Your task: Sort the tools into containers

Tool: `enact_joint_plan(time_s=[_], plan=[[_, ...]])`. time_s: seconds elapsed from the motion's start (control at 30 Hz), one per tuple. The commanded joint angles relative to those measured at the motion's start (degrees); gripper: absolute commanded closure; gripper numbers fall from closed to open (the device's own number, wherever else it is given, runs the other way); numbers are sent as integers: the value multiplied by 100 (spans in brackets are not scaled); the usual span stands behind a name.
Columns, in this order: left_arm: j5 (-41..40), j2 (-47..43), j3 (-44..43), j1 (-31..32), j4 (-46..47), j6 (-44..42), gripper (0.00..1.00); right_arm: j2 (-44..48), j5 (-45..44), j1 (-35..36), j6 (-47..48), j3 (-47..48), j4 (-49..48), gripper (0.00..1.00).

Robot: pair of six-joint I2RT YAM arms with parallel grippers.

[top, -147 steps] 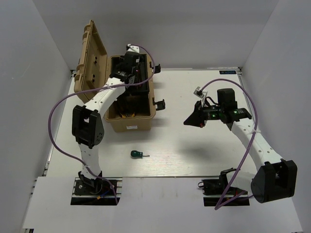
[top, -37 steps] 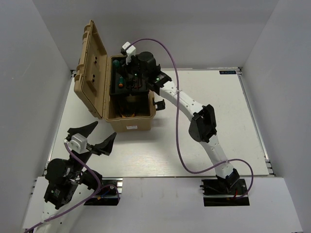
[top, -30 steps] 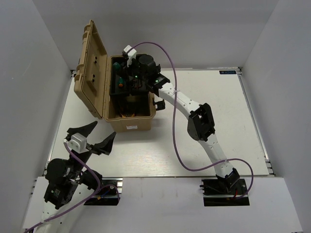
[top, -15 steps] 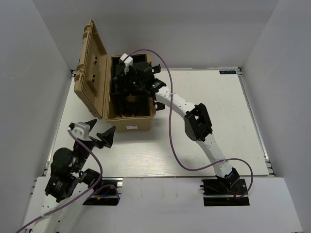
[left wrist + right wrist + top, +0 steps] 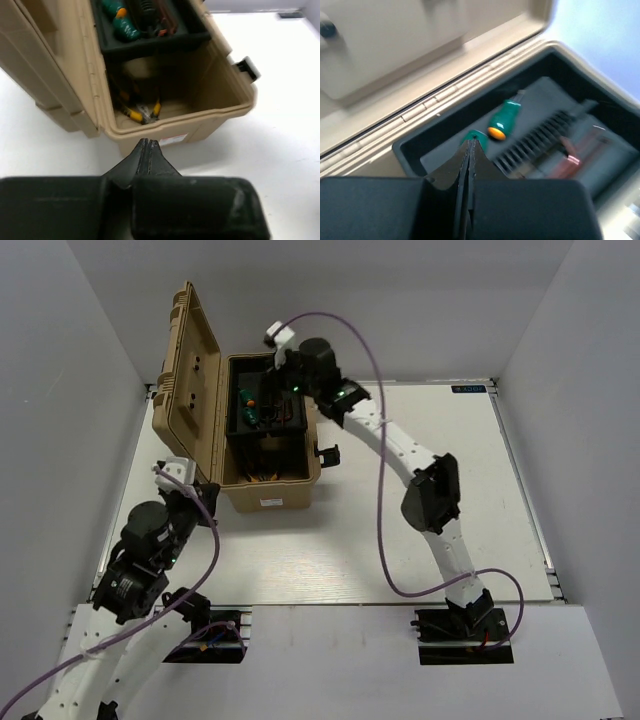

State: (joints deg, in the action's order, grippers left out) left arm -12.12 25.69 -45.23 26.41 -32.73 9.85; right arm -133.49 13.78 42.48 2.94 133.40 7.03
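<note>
White tabletop; plain white walls on three sides; even, soft light

top: toolbox viewed from overhead | left wrist: viewed from its front | right wrist: close over shared tray

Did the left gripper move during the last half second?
Yes. The left gripper moved up in the top view, closer to the toolbox front, and shut.

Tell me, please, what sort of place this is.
Probably a robotics lab cell: white walls box in a table, a left arm and right arm bolted at its near edge, an open tan toolbox on it.
</note>
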Motion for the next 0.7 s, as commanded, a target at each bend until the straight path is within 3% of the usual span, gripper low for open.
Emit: enact_joint_plan(time_s=[0.0, 0.17, 0.23, 0.3, 0.33, 0.47, 0.53, 0.57, 0.67], plan=[[586, -538, -232, -22, 771, -148, 100, 1026, -174, -405, -65, 239, 973, 100], [1561, -259, -845, -22, 1769, -316, 100, 1940, 1017, -811, 171, -583, 2431, 100], [1468, 93, -1241, -22, 2077, -317, 100, 2403, 1388, -925, 381, -1094, 2698, 100], [75, 286, -1618, -22, 2026, -238, 100, 2765, 1741, -943, 749, -1623, 3128, 100], [-1236, 522, -1733, 30, 1973, -238, 100, 2976, 1812, -969, 822, -2016, 3208, 100], [-2891, 928, -1988, 83, 2691, -1008, 100, 3766, 1882, -1057, 1077, -3257, 3428, 100], [-3530, 1393, -2392, 83, 2911, -1194, 90, 4023, 1804, -1093, 1183, -4057, 3314, 100], [-3682, 1586, -2533, 83, 3000, -1587, 73, 4381, 1734, -1145, 1183, -4233, 3218, 100], [-4131, 2377, -2912, -39, 3343, -2126, 45, 4814, 1296, -1198, 1121, -5041, 3112, 100]])
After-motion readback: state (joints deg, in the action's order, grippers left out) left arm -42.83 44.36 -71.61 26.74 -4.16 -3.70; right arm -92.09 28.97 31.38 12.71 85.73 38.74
